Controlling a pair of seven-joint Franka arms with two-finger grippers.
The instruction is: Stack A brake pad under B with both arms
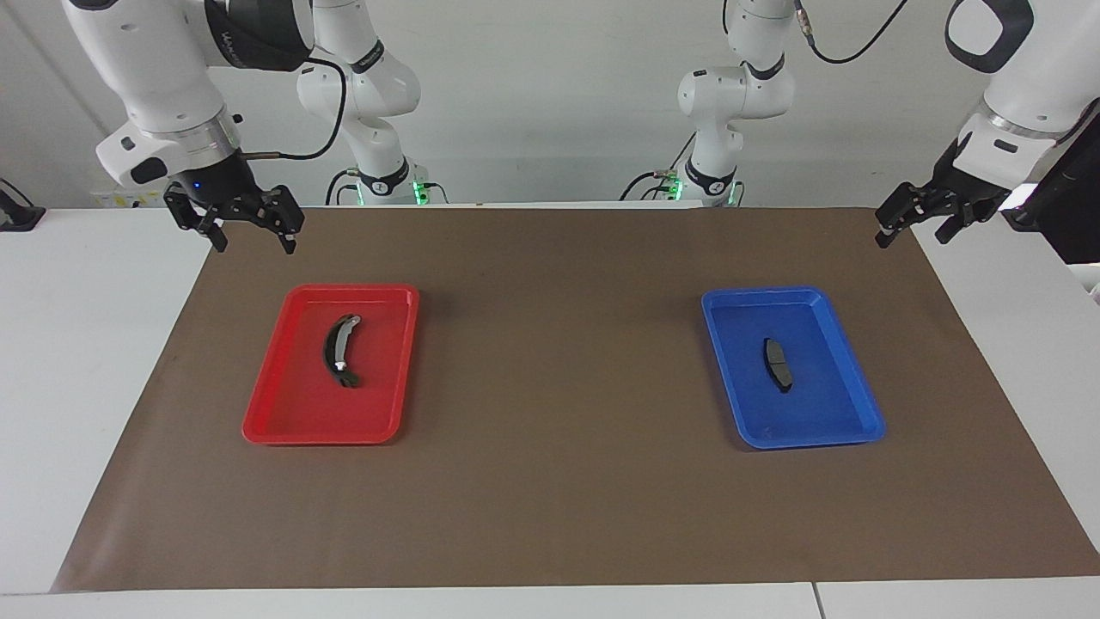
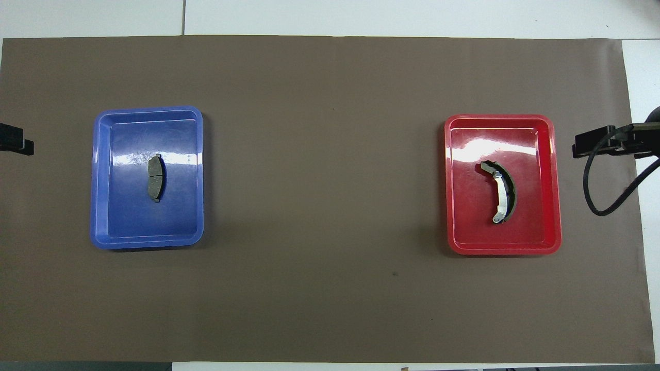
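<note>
The A brake pad [image 1: 778,364] [image 2: 155,178], a short flat dark pad, lies alone in the blue tray [image 1: 812,440] toward the left arm's end of the table. B [image 1: 339,351] [image 2: 501,191], a long curved dark shoe with a silver inner strip, lies in the red tray [image 1: 314,437] toward the right arm's end. My right gripper [image 1: 255,246] hangs open and empty over the mat's edge beside the red tray. My left gripper [image 1: 913,236] hangs open and empty over the mat's edge at its own end, apart from the blue tray.
A brown mat [image 1: 559,387] covers most of the white table, and both trays rest on it. A black cable [image 2: 598,196] loops down from the right wrist beside the red tray. The arm bases stand at the robots' edge.
</note>
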